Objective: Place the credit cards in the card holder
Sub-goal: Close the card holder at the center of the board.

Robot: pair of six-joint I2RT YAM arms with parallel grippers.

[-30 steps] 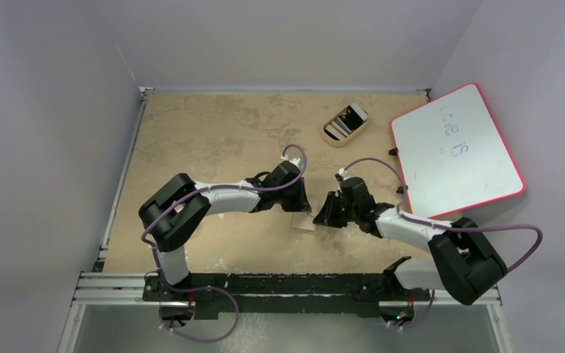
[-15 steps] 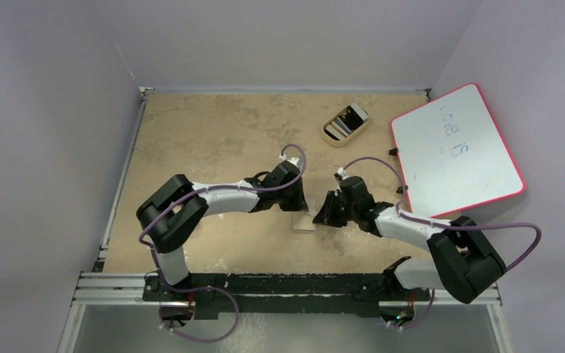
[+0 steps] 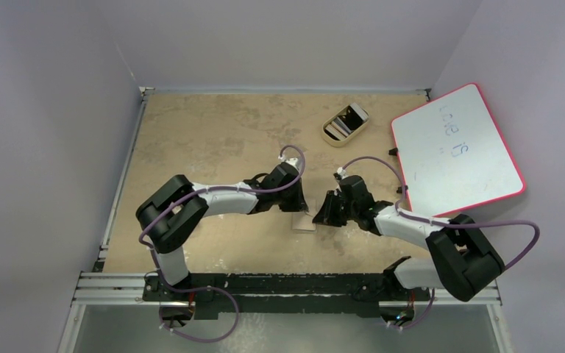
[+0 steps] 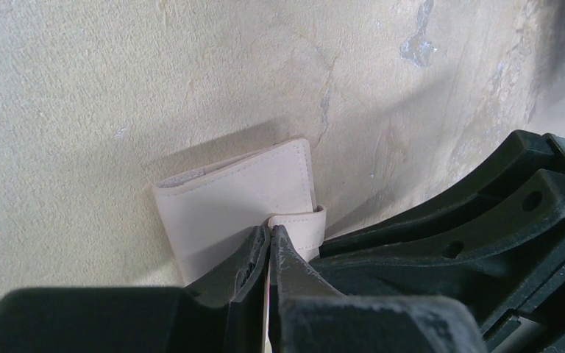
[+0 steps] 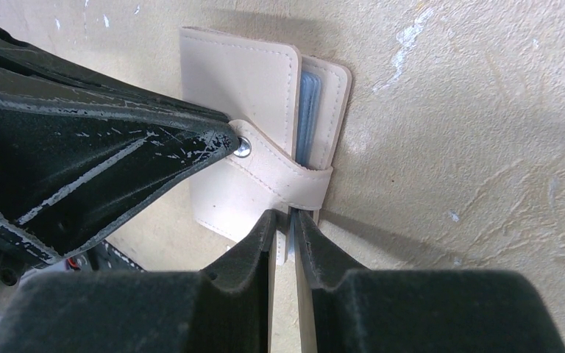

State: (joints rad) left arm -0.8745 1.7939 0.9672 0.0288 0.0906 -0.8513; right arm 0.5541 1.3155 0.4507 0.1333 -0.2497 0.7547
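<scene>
The tan card holder point(image 3: 304, 221) lies folded on the table between both grippers. In the right wrist view it point(image 5: 235, 81) shows pale blue plastic sleeves point(image 5: 310, 110) inside its open edge, with the snap tab point(image 5: 287, 173) wrapped over that edge. My left gripper point(image 3: 299, 207) is shut, and its tip point(image 5: 221, 140) presses down beside the tab's metal snap point(image 5: 244, 148). In the left wrist view the left gripper point(image 4: 271, 234) rests on the holder point(image 4: 228, 202) at the tab point(image 4: 303, 224). My right gripper point(image 5: 285, 218) is pinched on the holder's edge just below the tab.
A tan oval tray point(image 3: 336, 137) holding several cards stands at the back right. A red-rimmed whiteboard point(image 3: 456, 151) lies at the right edge. The right arm's black body point(image 4: 485, 220) crowds the holder from the right.
Nothing has visibly changed apart from a very slight shift of both arms. The holder lies in the same place.
</scene>
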